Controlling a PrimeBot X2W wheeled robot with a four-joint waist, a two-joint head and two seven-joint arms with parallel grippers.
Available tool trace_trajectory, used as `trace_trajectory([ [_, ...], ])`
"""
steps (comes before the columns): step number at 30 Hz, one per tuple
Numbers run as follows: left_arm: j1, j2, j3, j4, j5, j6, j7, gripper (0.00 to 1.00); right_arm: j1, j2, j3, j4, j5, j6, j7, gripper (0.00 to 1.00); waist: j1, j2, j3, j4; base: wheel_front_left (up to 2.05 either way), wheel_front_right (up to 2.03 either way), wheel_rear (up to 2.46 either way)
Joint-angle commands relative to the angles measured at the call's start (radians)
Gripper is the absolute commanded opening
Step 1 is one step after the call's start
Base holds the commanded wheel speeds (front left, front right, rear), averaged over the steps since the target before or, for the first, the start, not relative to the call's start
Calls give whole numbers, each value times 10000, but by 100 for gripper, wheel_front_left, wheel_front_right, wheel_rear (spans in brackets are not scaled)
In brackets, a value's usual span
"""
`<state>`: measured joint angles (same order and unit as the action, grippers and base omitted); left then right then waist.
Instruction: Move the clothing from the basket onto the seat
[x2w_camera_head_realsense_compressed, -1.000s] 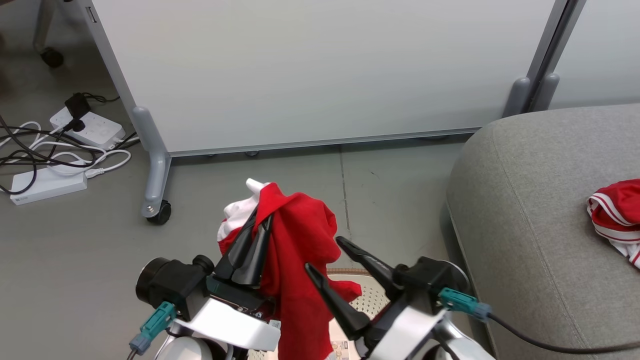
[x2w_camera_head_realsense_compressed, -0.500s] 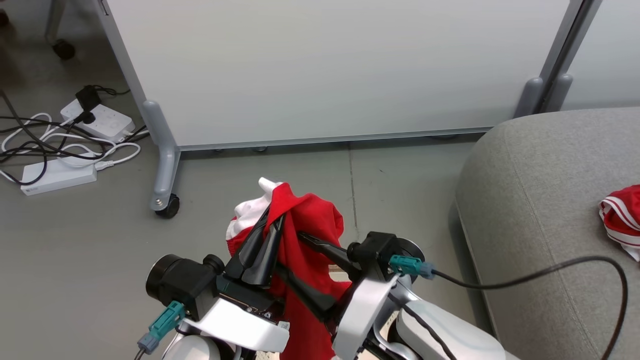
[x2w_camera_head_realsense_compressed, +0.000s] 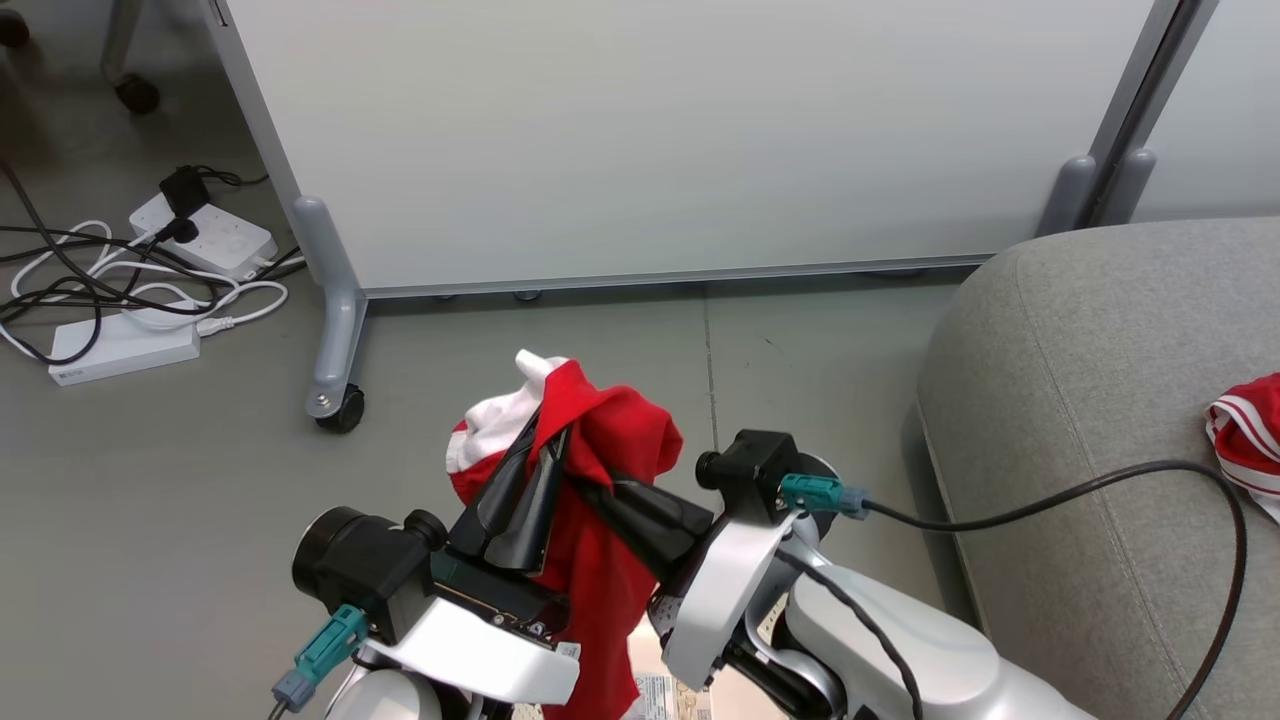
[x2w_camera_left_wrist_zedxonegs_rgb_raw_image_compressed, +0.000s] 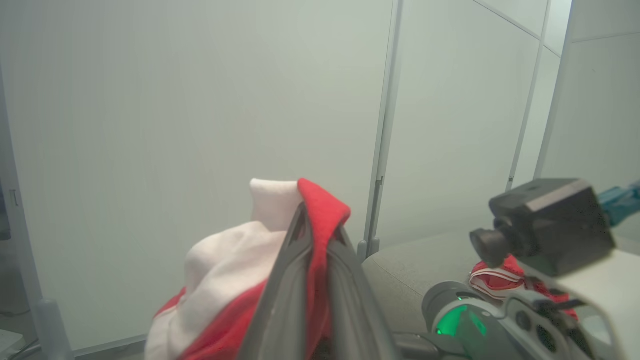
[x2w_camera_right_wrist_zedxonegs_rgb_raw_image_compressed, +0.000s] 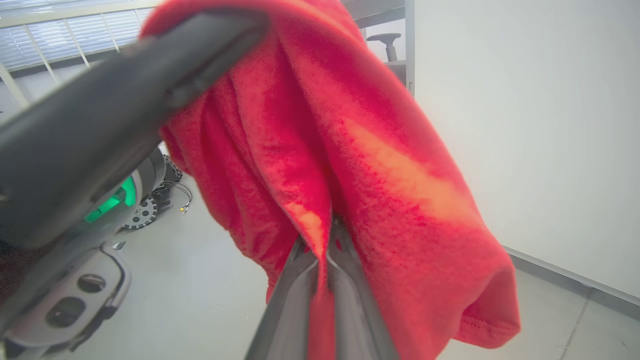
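Note:
A piece of the clothing (x2w_camera_head_realsense_compressed: 620, 440), red with a white patch, hangs above the floor between my two arms. My left gripper (x2w_camera_head_realsense_compressed: 548, 440) is shut on its top fold, with red and white cloth bunched around the fingers (x2w_camera_left_wrist_zedxonegs_rgb_raw_image_compressed: 300, 260). My right gripper (x2w_camera_head_realsense_compressed: 590, 487) comes in from the right and is shut on the red fabric (x2w_camera_right_wrist_zedxonegs_rgb_raw_image_compressed: 350, 165) lower down, a pinch of cloth between its fingertips (x2w_camera_right_wrist_zedxonegs_rgb_raw_image_compressed: 305, 265). A second red garment with white stripes (x2w_camera_head_realsense_compressed: 1245, 440) lies on the seat (x2w_camera_head_realsense_compressed: 1080, 400), a grey sofa at right. A sliver of the basket (x2w_camera_head_realsense_compressed: 668, 697) with its label shows under the cloth.
A white partition on grey castor feet (x2w_camera_head_realsense_compressed: 335, 400) stands behind the garment. Power strips and tangled cables (x2w_camera_head_realsense_compressed: 150, 290) lie on the floor at far left. My right arm's black cable (x2w_camera_head_realsense_compressed: 1050, 500) loops across the sofa's rounded end.
My right gripper swung in from the lower right with its fingers apart and has shut on the red garment. The left gripper kept its hold. The head camera shifted slightly.

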<state>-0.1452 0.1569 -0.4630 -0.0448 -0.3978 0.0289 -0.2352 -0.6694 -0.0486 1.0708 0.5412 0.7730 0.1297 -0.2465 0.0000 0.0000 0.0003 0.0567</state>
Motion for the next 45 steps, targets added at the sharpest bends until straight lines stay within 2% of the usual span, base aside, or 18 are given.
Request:
trace_trajectory([
  [1, -43, 43, 49, -37, -17, 28, -34, 100, -165, -49, -100, 97, 43, 20, -104, 0, 0, 0, 13, -33, 0, 0, 0],
  [6, -6, 60, 152, -169, 152, 181, -138, 100, -200, -50, -811, 295, -222, 20, -208, 0, 0, 0, 109, -209, 0, 0, 0],
  [12, 148, 324, 133, -157, 271, 160, -133, 100, 270, -50, -2209, 121, -1192, 20, -214, 0, 0, 0, 204, -577, 0, 0, 0],
  [20, 313, 810, -586, 13, 621, -368, 232, 100, 1216, -101, -4041, -94, -2535, 20, -209, 0, 0, 0, 251, -993, 0, 0, 0],
  [25, 386, 952, -1132, 152, 795, -691, 533, 100, 1615, -133, -4718, -330, -2974, 20, -124, 0, 0, 0, 320, -1344, 0, 0, 0],
  [30, 512, 996, -1473, 327, 799, -824, 729, 100, 2016, -176, -5373, -713, -3401, 20, 153, 0, 0, 0, 482, -2022, 0, 0, 0],
  [45, 30, 1341, -1662, 280, 976, -879, 977, 100, 2979, -191, -6906, -2088, -4121, 20, 635, 0, 0, 0, 1337, -4800, 0, 0, 0],
])
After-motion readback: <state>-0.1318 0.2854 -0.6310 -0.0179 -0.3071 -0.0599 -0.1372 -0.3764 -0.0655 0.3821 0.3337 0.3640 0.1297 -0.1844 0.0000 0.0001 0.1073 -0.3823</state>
